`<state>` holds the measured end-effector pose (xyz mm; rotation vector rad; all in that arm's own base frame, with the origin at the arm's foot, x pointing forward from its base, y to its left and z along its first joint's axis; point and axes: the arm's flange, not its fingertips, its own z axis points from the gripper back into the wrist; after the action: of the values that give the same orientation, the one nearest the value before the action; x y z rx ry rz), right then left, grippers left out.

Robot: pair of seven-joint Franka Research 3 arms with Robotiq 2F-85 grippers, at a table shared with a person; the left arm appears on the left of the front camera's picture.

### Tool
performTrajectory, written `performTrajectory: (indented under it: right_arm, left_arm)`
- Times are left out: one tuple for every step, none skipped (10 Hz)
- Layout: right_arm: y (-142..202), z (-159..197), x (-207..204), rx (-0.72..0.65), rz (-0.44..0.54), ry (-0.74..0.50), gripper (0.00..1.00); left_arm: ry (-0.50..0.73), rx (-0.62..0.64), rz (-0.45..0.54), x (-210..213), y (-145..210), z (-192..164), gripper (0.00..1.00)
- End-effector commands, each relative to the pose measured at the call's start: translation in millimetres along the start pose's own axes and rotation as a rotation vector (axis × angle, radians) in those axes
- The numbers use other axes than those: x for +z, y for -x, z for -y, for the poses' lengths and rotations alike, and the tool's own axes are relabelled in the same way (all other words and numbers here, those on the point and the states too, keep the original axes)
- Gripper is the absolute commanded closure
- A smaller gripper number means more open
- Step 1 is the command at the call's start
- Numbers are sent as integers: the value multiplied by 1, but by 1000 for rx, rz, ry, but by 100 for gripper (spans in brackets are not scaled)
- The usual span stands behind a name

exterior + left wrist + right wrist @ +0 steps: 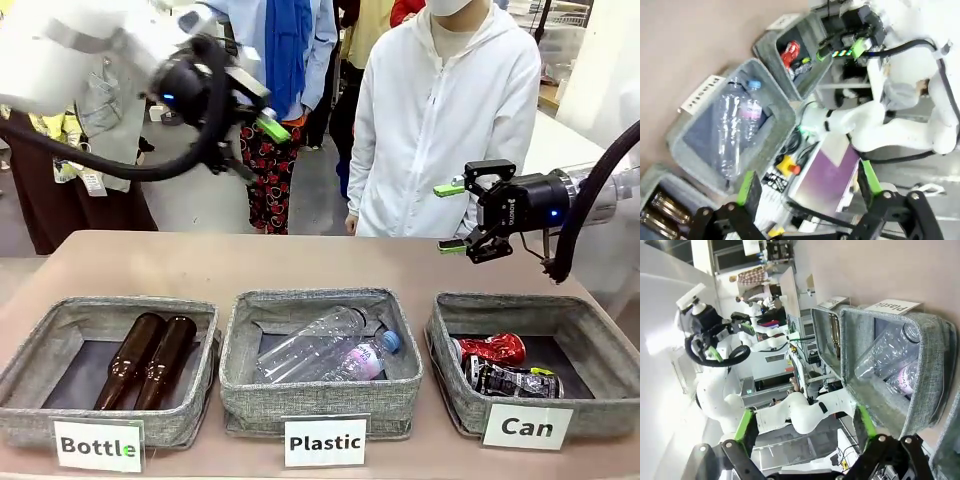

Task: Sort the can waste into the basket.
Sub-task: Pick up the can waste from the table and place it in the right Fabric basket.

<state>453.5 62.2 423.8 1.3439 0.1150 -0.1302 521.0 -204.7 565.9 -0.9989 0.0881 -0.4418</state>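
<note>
Both grippers are raised above the table with their fingers spread apart and nothing between them. In the front view the right gripper (pixel 452 217) is at the right of the frame, above the far edge of the table (pixel 300 262), and its green pads point toward the picture's left. The left gripper (pixel 262 140) is in the upper left of the frame, high over the table, and part of it is blurred. In the left wrist view its two fingers (pixel 749 187) rise from the bottom edge, well apart. In the right wrist view it is the same for the right fingers (pixel 746 426).

Three grey baskets stand in a row along the near edge of the table. The basket (pixel 600 330) with the label "Can" is at the lower right of the frame. Both pieces of the can waste lie inside it: the red can (pixel 492 349) toward the far side and the black and silver can (pixel 512 380) just in front of it, seeming to touch it. The middle basket (pixel 320 400), labelled "Plastic", holds clear plastic bottles (pixel 312 345). The left basket (pixel 30 365), labelled "Bottle", holds two brown glass bottles (pixel 148 360) side by side.

A person in a white hooded top (pixel 445 120) stands behind the table at the upper middle.
</note>
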Motion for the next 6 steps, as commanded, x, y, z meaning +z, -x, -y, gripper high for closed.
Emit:
performTrajectory:
  right_arm:
    - [0, -2, 1, 7, 2, 12, 0]
    - [0, -2, 1, 7, 2, 12, 0]
    - [0, -2, 1, 7, 2, 12, 0]
    - [0, -2, 1, 7, 2, 12, 0]
    - [0, -2, 1, 7, 2, 12, 0]
    - [0, -2, 1, 7, 2, 12, 0]
  left_arm:
    - [96, 81, 152, 16, 75, -37, 0]
    - [126, 152, 208, 15, 109, -55, 0]
    - [154, 228, 224, 16, 128, -70, 0]
    - [197, 324, 252, 21, 150, -85, 0]
    - [299, 366, 333, 25, 172, -99, 0]
    - [430, 435, 398, 23, 175, -108, 0]
